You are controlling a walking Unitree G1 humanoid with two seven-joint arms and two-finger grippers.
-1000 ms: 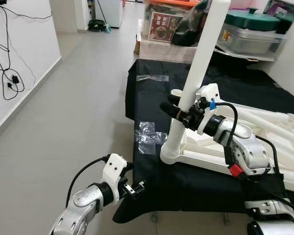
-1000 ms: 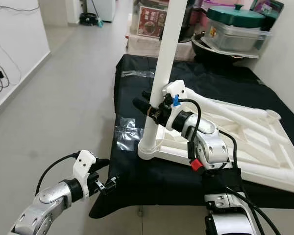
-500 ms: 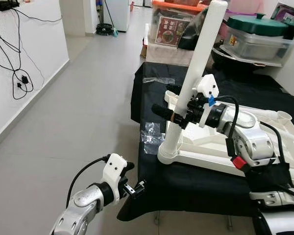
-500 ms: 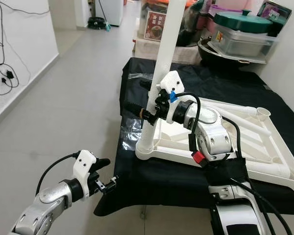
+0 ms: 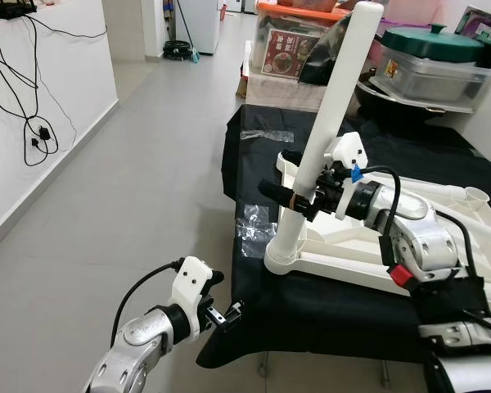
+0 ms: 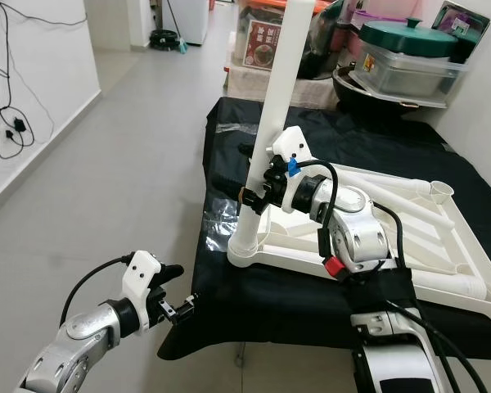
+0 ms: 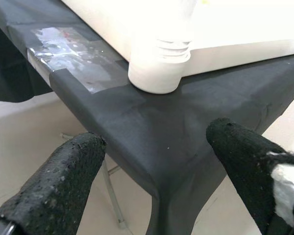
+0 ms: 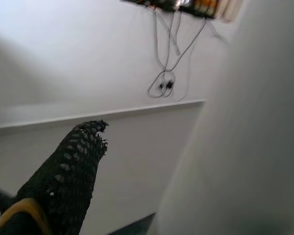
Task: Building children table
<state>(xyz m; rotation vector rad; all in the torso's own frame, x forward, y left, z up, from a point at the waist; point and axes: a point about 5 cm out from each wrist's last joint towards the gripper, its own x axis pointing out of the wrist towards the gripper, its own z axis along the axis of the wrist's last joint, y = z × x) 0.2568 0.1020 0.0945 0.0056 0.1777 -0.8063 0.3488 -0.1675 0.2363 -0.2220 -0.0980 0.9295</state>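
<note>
A white plastic tabletop [image 5: 368, 264] lies upside down on a table draped in black cloth [image 5: 327, 315]. One white leg [image 5: 337, 98] stands in its front-left corner socket [image 5: 283, 255], leaning a little to the right. My right gripper [image 5: 288, 178] is open around this leg about a third of the way up, one finger [image 8: 71, 171] on each side. My left gripper [image 5: 229, 312] hangs low in front of the cloth's front-left corner, open and holding nothing. Its wrist view looks down at the corner socket [image 7: 159, 63].
Clear plastic film [image 5: 254, 225] is taped on the cloth by the socket. Storage boxes [image 5: 290, 49] and a green-lidded pot [image 5: 430, 41] stand beyond the table. Cables [image 5: 33, 131] hang on the left wall. Open grey floor [image 5: 131, 196] lies to the left.
The whole picture has shifted, so the camera moved. My right gripper stays around the leg, which leans much as before. The left arm has not moved.
</note>
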